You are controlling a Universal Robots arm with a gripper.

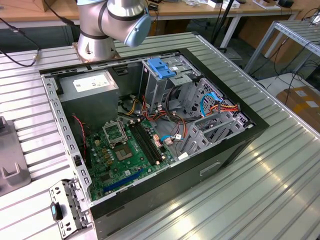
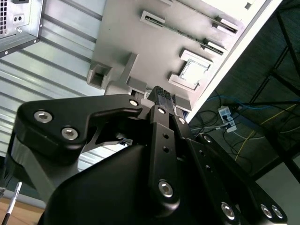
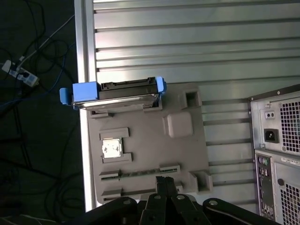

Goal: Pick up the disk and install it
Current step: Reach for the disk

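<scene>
My gripper [image 3: 161,180] is narrow, fingertips together, holding nothing. In both wrist views it hangs over one end of a grey moulded tray [image 3: 145,154], well apart from the disk [image 3: 117,91]. The disk, dark with blue carrier rails, sits on the tray's opposite end, right by the edge of the ribbed metal surface [image 3: 187,47]. A small silver square part [image 3: 111,149] sits in a tray recess between the gripper and the disk. Off the surface's edge, cables [image 3: 28,70] lie on the dark floor. In the first wrist view the rear of the computer case [image 3: 281,154] stands just beside the tray.

In the exterior view the case [image 1: 235,145] lies open on its side. My arm's base [image 1: 95,35] is at about 11 o'clock from it and the tray's corner [image 1: 7,155] at about 9 o'clock. Inside it, the green motherboard [image 1: 125,145] is at 7 o'clock, a grey box with a white label [image 1: 90,87] at 10 o'clock, and a light-blue latch piece [image 1: 162,67] at 12 o'clock.
</scene>
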